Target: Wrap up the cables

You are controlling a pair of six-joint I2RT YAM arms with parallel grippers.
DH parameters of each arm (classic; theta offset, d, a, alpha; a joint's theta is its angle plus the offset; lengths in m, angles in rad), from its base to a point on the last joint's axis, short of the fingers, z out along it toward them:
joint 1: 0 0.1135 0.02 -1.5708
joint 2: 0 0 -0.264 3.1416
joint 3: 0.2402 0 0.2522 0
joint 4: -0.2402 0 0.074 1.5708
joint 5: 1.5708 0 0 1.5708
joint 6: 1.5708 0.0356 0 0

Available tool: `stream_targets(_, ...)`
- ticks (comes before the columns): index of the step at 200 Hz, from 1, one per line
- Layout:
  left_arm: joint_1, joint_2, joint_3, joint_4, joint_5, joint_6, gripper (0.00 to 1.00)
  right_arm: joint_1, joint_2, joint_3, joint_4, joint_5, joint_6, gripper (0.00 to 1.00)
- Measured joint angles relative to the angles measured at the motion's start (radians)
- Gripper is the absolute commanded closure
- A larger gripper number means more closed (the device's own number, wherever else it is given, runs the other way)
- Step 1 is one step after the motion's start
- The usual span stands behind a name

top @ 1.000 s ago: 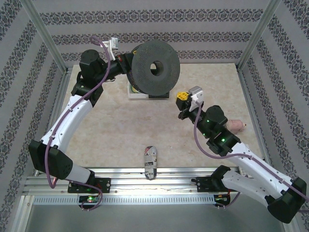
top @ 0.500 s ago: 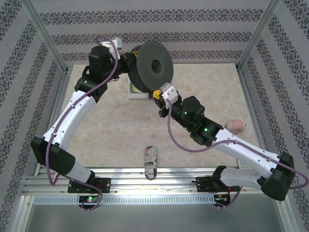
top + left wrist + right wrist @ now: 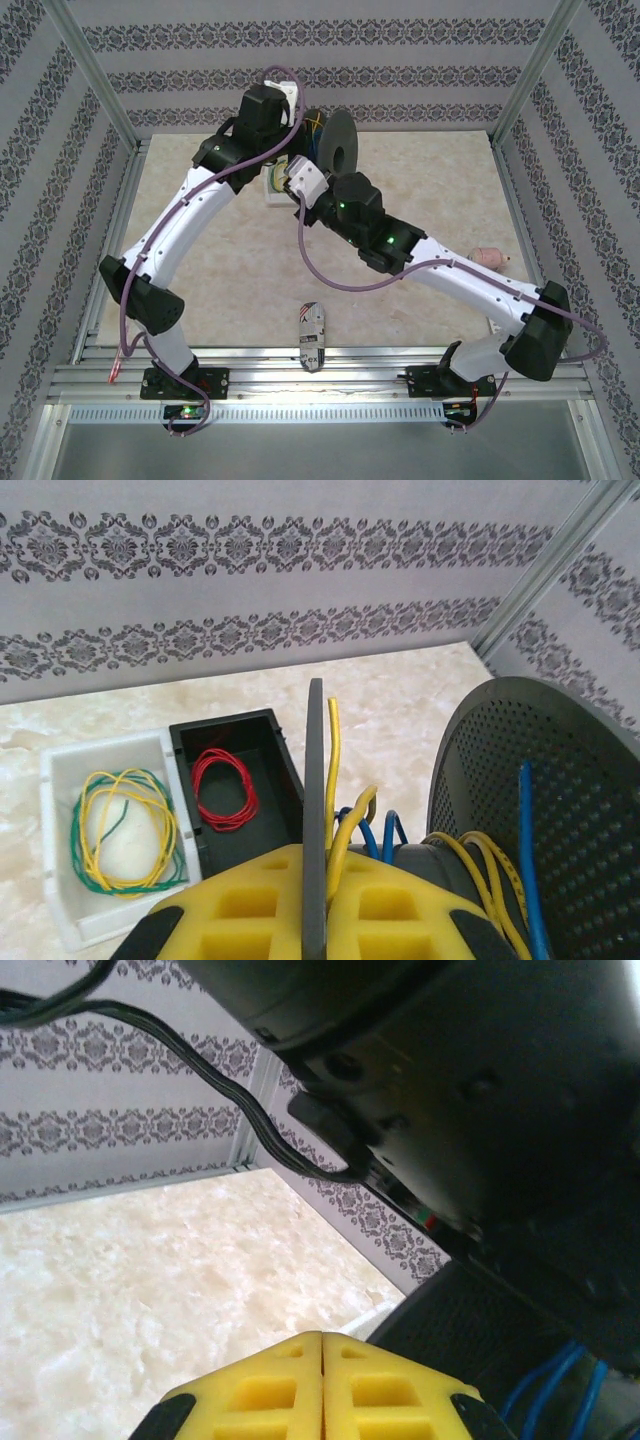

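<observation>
- Surface (image 3: 250, 270): centre and right side lie open; the arms crowd the far middle, close to the back wall.
- Left gripper (image 3: 315, 880): pads clamped on one flange of the spool (image 3: 338, 148).
- Right gripper (image 3: 322, 1355): pads pressed together, beside the spool.
- Cables (image 3: 332, 750): thin yellow strands around the spool hub among blue ones, with one end standing upright beside the clamped flange.

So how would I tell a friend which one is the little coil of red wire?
Find the patterned back wall, then drop to the marbled table below it, where two small open bins stand side by side. The red wire coil lies in the black bin. Its neighbour, the white bin, holds yellow and green loops instead.
</observation>
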Motion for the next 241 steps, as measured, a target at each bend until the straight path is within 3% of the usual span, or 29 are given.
stream_targets(76, -0.044, 0.027, 0.060, -0.072, -0.048, 0.111, 1.00, -0.035, 0.016, 0.060, -0.029, -0.021, -0.079, 1.00)
stream_targets(127, -0.068, 0.032, 0.069, -0.062, -0.052, 0.140, 1.00, -0.075, -0.026, 0.044, -0.063, -0.106, -0.065, 1.00)
stream_targets(241, -0.098, 0.083, 0.089, -0.017, -0.027, 0.116, 1.00, -0.255, -0.124, -0.017, -0.125, -0.462, 0.245, 1.00)
